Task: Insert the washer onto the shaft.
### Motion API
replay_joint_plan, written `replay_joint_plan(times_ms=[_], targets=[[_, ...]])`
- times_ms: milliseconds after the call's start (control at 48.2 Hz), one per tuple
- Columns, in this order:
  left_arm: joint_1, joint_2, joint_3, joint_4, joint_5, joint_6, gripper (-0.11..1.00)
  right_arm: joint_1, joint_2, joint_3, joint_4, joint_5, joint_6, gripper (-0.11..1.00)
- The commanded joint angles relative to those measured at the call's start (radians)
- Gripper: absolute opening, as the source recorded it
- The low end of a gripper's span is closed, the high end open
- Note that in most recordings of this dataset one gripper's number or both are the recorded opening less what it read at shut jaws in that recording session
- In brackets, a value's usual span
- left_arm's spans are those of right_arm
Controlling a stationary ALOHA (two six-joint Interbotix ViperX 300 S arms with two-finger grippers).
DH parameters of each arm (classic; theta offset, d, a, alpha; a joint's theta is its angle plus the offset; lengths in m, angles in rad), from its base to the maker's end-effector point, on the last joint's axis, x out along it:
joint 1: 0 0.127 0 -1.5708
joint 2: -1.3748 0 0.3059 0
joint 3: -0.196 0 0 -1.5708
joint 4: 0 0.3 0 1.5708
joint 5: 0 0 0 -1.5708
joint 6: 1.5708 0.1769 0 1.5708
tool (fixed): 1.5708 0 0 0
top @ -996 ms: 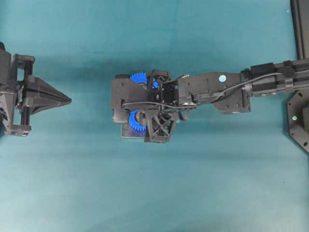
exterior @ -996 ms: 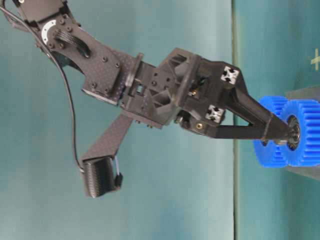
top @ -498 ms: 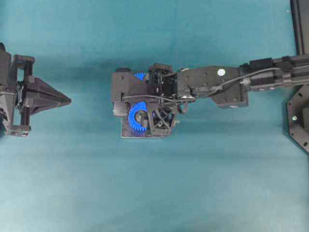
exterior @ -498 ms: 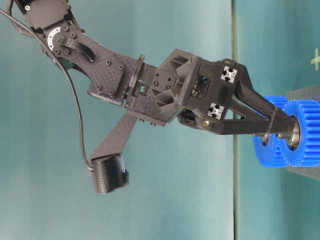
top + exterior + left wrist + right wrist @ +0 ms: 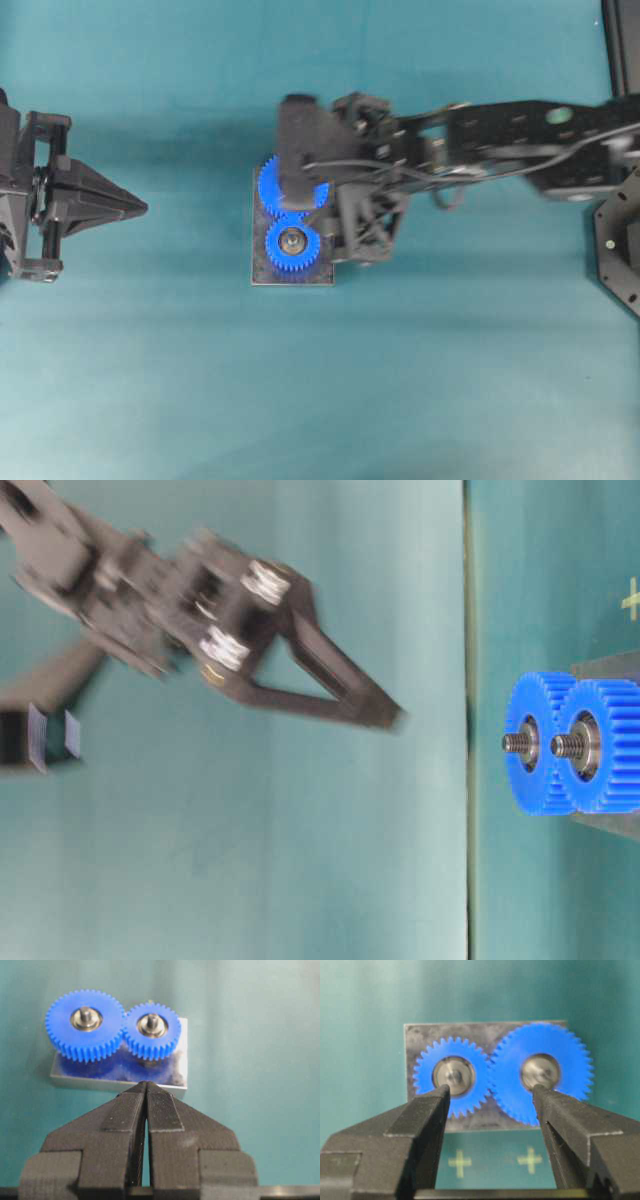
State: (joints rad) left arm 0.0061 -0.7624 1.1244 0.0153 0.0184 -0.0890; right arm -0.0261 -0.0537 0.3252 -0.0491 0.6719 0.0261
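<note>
Washer: a flat steel ring (image 5: 454,1075) seated around the threaded steel shaft (image 5: 562,745) at the hub of the smaller blue plastic gear (image 5: 291,250), which meshes with the larger blue plastic gear (image 5: 84,1024) on the grey metal base plate (image 5: 322,277) lying on the teal table (image 5: 400,380).

Right arm: reaches in from the right of the overhead view, its black gripper (image 5: 490,1097) tilted downward above the gears (blurred in both exterior views). One second ago its fingertips pinched at the smaller gear's shaft; half a second ago they had spread beside it; now the gripper is lifted well clear and both shafts stand exposed.

Right fingers (image 5: 427,1115): spread wide apart, holding nothing and touching nothing.

Left arm: unchanged at the table's left edge, its black gripper (image 5: 146,1091) aimed level at the plate, fingers pressed together and empty.
</note>
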Motion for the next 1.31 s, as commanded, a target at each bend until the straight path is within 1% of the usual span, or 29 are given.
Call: replay_joint_plan(times_ms=[0,125,394,560,747,830,955,1142,1287], targets=[[-0.003,-0.003,-0.025,0.003,-0.009,0.002,0.0,-0.006,-0.069,0.026,-0.002,-0.026,-0.002,0.67],[-0.002,-0.006,-0.025,0.003,-0.009,0.002,0.0,-0.009,-0.12,0.094,-0.002,-0.066,0.003,0.62],[-0.023,-0.006,-0.034,0.003,-0.005,0.003,0.0,-0.009,-0.238,0.232,0.0,-0.199,0.008,0.36],[-0.025,-0.011,-0.041,0.003,-0.008,0.005,0.0,-0.009,-0.313,0.331,0.0,-0.291,0.006,0.27],[-0.026,-0.018,-0.044,0.003,-0.008,0.003,0.0,-0.017,-0.402,0.46,0.0,-0.44,0.008,0.24],[-0.025,-0.021,-0.04,0.003,-0.012,0.002,0.0,-0.02,-0.437,0.511,0.008,-0.485,0.009,0.23],[-0.021,-0.035,-0.034,0.003,-0.035,0.0,0.0,-0.021,-0.479,0.583,0.034,-0.494,0.025,0.23],[-0.021,-0.078,-0.017,0.003,-0.058,-0.005,0.0,-0.021,-0.525,0.647,0.035,-0.526,0.072,0.17],[-0.023,-0.121,-0.002,0.003,-0.06,-0.008,0.0,-0.015,-0.568,0.701,0.035,-0.591,0.08,0.13]])
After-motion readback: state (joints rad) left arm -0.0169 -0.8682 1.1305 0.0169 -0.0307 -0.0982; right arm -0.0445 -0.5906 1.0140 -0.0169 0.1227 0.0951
